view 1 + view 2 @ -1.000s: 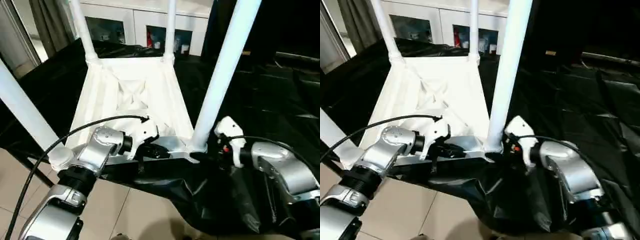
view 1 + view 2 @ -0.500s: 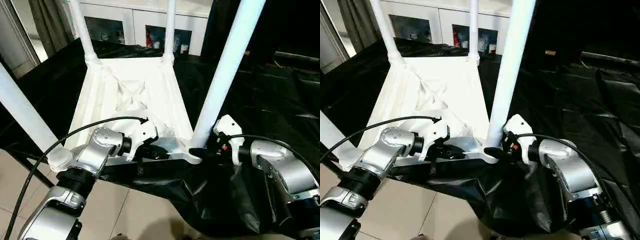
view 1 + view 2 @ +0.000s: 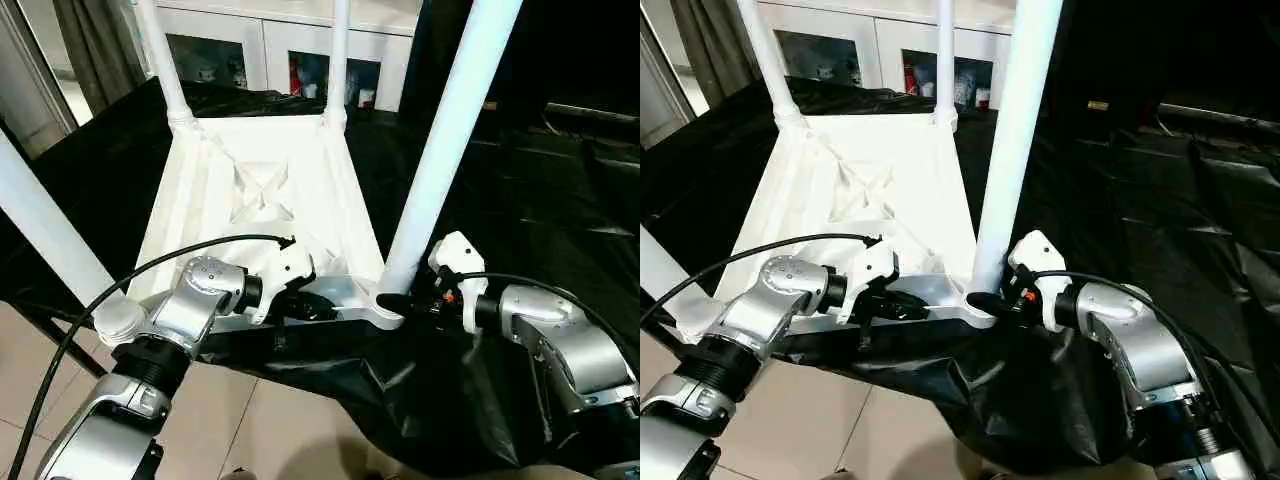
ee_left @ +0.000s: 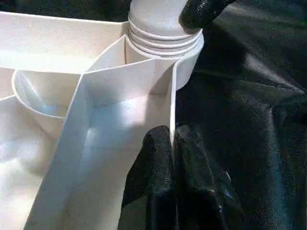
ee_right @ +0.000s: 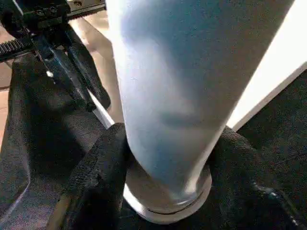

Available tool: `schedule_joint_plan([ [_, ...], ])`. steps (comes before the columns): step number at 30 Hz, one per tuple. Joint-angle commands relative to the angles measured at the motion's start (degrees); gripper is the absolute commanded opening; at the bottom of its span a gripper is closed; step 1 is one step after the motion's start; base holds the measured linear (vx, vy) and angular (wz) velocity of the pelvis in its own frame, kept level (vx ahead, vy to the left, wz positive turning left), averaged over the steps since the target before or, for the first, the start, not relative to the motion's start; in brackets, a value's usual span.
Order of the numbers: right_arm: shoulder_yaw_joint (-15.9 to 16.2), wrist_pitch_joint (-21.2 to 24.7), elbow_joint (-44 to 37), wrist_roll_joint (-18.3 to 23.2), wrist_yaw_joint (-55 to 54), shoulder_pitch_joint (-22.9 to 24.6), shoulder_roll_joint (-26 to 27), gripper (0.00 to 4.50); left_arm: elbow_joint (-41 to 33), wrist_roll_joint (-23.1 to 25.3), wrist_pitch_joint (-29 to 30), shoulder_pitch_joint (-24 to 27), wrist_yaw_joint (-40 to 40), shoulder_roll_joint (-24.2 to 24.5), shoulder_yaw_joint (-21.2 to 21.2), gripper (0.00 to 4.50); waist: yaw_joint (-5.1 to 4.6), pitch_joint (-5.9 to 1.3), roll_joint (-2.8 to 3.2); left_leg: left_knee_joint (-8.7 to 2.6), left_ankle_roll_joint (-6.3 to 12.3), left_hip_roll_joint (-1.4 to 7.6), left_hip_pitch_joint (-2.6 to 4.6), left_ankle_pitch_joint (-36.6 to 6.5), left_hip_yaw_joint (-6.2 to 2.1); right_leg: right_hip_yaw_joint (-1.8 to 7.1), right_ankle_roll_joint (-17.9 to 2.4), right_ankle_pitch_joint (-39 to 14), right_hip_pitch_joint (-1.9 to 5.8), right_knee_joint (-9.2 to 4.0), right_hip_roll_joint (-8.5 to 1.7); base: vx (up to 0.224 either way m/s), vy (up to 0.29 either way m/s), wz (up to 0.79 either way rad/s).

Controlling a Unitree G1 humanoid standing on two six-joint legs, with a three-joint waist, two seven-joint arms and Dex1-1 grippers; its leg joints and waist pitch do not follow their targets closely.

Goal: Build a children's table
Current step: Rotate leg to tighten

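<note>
The children's table lies upside down: the white ribbed tabletop rests on black cloth with its four white legs standing up from the corner sockets. My left gripper is at the near edge, shut on the tabletop's thin rim wall, one black finger on each side. My right gripper is at the foot of the near right leg. Its fingers press both sides of that leg just above the socket collar.
Black cloth covers the work table and hangs over its near edge above a tiled floor. A white cabinet with glass doors stands behind. The near left leg rises close to my left forearm, whose cable loops over it.
My right gripper has stayed at the near right leg and its fingers have closed around the leg's foot. The left gripper has kept its hold on the rim.
</note>
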Motion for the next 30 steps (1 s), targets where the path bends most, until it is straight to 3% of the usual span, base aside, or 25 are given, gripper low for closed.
schedule_joint_plan([
  [1, 0.8, 1.1, 2.9, -1.4, -2.3, 0.5, 1.2, 2.09, -3.0, -1.4, -0.7, -1.6, 1.1, -1.8, 0.3, 0.0, -0.21, -3.54, -0.85, -4.3, 4.16, 1.26, -0.23, -9.4, -0.12, 2.9, -5.4, -25.8, 3.69, -4.62, -3.36, 0.0, 0.0, 0.0],
  [4, -1.5, 0.8, 7.4, -3.0, -10.0, -0.7, 4.4, 2.09, 0.2, 0.8, 0.7, -3.2, 8.1, -3.8, 1.1, 0.0, -0.59, -3.25, -0.76, -4.3, 3.12, 1.07, 0.11, -11.3, -0.08, 2.56, -4.6, -29.5, 3.22, -5.34, -3.25, 0.0, 0.0, 0.0],
  [5, -3.5, 0.6, 11.0, -4.0, -17.1, -1.7, 7.8, 2.09, 3.6, 2.6, 2.1, -5.0, 14.7, -6.0, 1.6, 0.0, -0.79, -3.3, -0.89, -4.26, 2.59, 0.91, 0.04, -11.9, -0.24, 2.31, -3.7, -31.5, 3.5, -5.52, -3.32, 0.0, 0.0, 0.0],
  [6, -3.5, 0.6, 11.0, -4.0, -17.1, -1.7, 7.8, 2.09, 3.6, 2.6, 2.1, -5.0, 14.7, -6.0, 1.6, 0.0, -1.06, -3.33, -0.94, -4.15, 2.29, 0.74, 0.05, -11.8, -0.21, 2.2, -3.1, -32.3, 3.31, -5.86, -3.25, 0.0, 0.0, 0.0],
  [9, -7.2, 2.1, 15.6, -4.3, -30.1, -3.2, 15.1, 2.07, 10.4, 4.5, 4.7, -8.8, 28.1, -11.4, 3.2, 0.0, -1.89, -3.4, -0.91, -3.88, 1.9, 0.31, 0.15, -12.3, -0.24, 1.74, -1.7, -34.6, 3.12, -6.55, -3.06, 0.0, 0.0, 0.0],
  [12, -8.8, 2.0, 18.8, -4.4, -37.8, -4.6, 20.1, 2.07, 13.9, 4.6, 5.3, -11.3, 35.3, -15.2, 4.2, 0.0, -2.03, -3.45, -0.52, -3.98, 2.56, 0.29, 0.12, -12.5, -0.39, 1.44, -1.0, -34.3, 3.26, -6.84, -3.06, 0.0, 0.0, 0.0],
  [14, -9.5, 0.9, 21.2, -4.6, -41.8, -5.8, 23.0, 2.07, 15.6, 4.8, 5.2, -12.6, 39.0, -17.4, 4.6, 0.0, -2.29, -3.46, -0.66, -4.17, 2.66, 0.42, -0.01, -12.8, -0.46, 1.35, -1.1, -33.6, 3.37, -6.96, -3.12, 0.0, 0.0, 0.0],
  [15, -9.5, -1.0, 23.3, -5.0, -44.4, -7.6, 25.0, 2.07, 16.6, 5.4, 4.4, -13.8, 41.0, -18.7, 4.4, 0.0, -2.39, -3.55, -0.22, -4.17, 2.41, 0.39, 0.16, -13.2, -0.57, 1.24, -1.5, -32.9, 3.32, -6.91, -3.13, 0.0, 0.0, 0.0],
  [20, -9.8, -4.7, 23.4, -5.5, -43.2, -9.4, 26.0, 2.07, 17.8, 5.5, 1.6, -14.6, 39.2, -18.9, 3.9, 0.0, -2.42, -3.77, -0.33, -4.57, 3.96, 0.8, -0.29, -11.4, -0.59, 2.01, -4.5, -24.7, 3.86, -5.68, -3.16, 0.0, 0.0, 0.0],
  [23, -9.2, -6.6, 22.0, -5.3, -39.4, -9.3, 24.7, 2.75, 17.3, 5.1, -0.5, -14.1, 35.6, -18.0, 3.1, 0.0, -2.2, -3.82, -0.58, -4.41, 5.12, 0.75, -0.29, -9.7, -0.24, 2.45, -6.8, -21.0, 3.98, -5.07, -3.25, 0.0, 0.0, 0.0],
  [25, -8.7, -7.0, 20.9, -5.0, -36.3, -9.3, 22.9, 2.83, 16.9, 4.6, -1.2, -13.7, 33.2, -17.3, 3.1, 0.0, -2.1, -4.02, -0.67, -4.29, 6.08, 0.65, -0.79, -7.6, -0.29, 2.52, -7.4, -19.0, 4.59, -4.51, -3.32, 0.0, 0.0, 0.0],
  [27, -7.3, -6.3, 17.8, -4.4, -30.2, -8.8, 18.9, 3.07, 14.9, 3.9, -2.6, -12.5, 28.6, -15.7, 2.6, 0.0, -1.79, -4.14, -0.66, -4.12, 7.6, 0.82, -0.6, -4.9, -0.14, 2.71, -8.8, -14.9, 4.6, -4.04, -3.19, 0.0, 0.0, 0.0],
  [30, -6.1, -5.0, 14.6, -4.3, -24.1, -8.0, 14.3, 3.17, 12.9, 3.6, -5.4, -11.0, 23.6, -13.6, 1.6, 0.0, -1.7, -4.08, -0.57, -3.98, 8.81, 0.95, -0.58, -4.2, 0.02, 2.83, -10.6, -13.1, 4.47, -3.7, -3.28, 0.0, 0.0, 0.0],
])
